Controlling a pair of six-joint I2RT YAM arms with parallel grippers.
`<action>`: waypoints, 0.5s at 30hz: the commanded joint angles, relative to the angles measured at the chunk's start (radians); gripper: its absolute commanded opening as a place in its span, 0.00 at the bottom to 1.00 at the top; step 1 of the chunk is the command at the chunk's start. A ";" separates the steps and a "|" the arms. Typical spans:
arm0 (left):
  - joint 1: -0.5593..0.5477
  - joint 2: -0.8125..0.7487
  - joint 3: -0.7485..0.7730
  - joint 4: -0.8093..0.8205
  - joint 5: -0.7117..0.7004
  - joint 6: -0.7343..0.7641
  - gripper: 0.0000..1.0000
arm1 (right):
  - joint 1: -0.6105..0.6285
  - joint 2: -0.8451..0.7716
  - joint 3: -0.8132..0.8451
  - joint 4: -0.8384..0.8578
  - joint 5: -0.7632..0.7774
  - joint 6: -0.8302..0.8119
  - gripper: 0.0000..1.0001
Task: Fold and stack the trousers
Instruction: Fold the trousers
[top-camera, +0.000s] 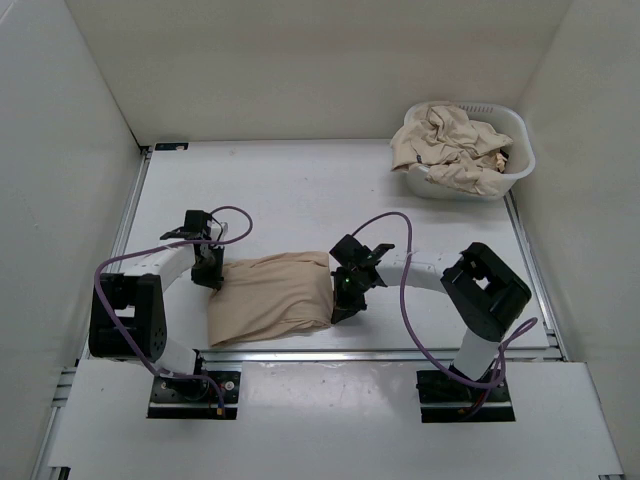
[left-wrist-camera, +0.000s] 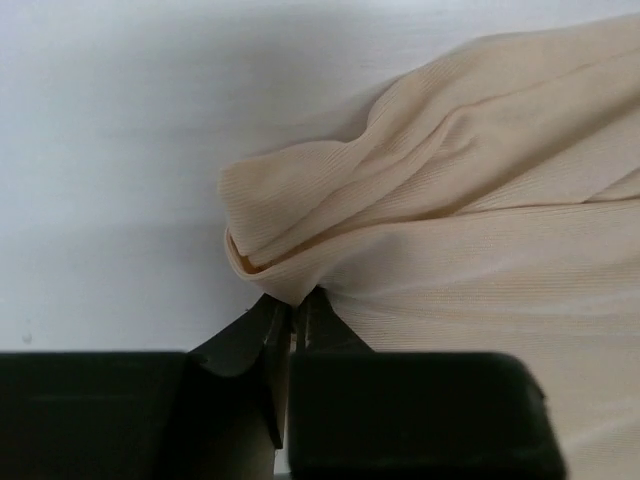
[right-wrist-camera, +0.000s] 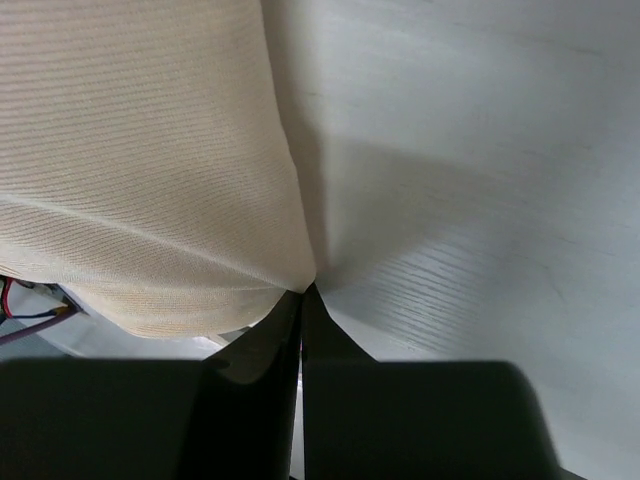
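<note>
A folded pair of beige-tan trousers (top-camera: 272, 297) lies on the table between the two arms. My left gripper (top-camera: 209, 277) pinches its left edge, and the left wrist view shows the jaws shut on a bunched fold of the trousers (left-wrist-camera: 330, 230) at my left gripper (left-wrist-camera: 296, 300). My right gripper (top-camera: 343, 305) holds the right edge. In the right wrist view my right gripper (right-wrist-camera: 303, 290) is shut on the corner of the trousers (right-wrist-camera: 150, 170), with the cloth hanging to the left of the jaws.
A white laundry basket (top-camera: 515, 150) stands at the back right, heaped with more crumpled beige trousers (top-camera: 445, 145). White walls close in the table on three sides. A metal rail runs along the near edge (top-camera: 330, 356).
</note>
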 joint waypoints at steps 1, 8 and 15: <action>0.014 0.029 0.025 0.045 0.096 -0.001 0.14 | 0.007 -0.030 -0.047 0.009 0.008 -0.011 0.00; 0.046 0.048 0.103 0.046 0.144 -0.001 0.14 | -0.033 -0.157 -0.199 0.009 0.028 -0.020 0.00; 0.046 -0.017 0.092 -0.043 0.187 -0.001 0.59 | -0.042 -0.180 -0.113 -0.103 0.050 -0.158 0.36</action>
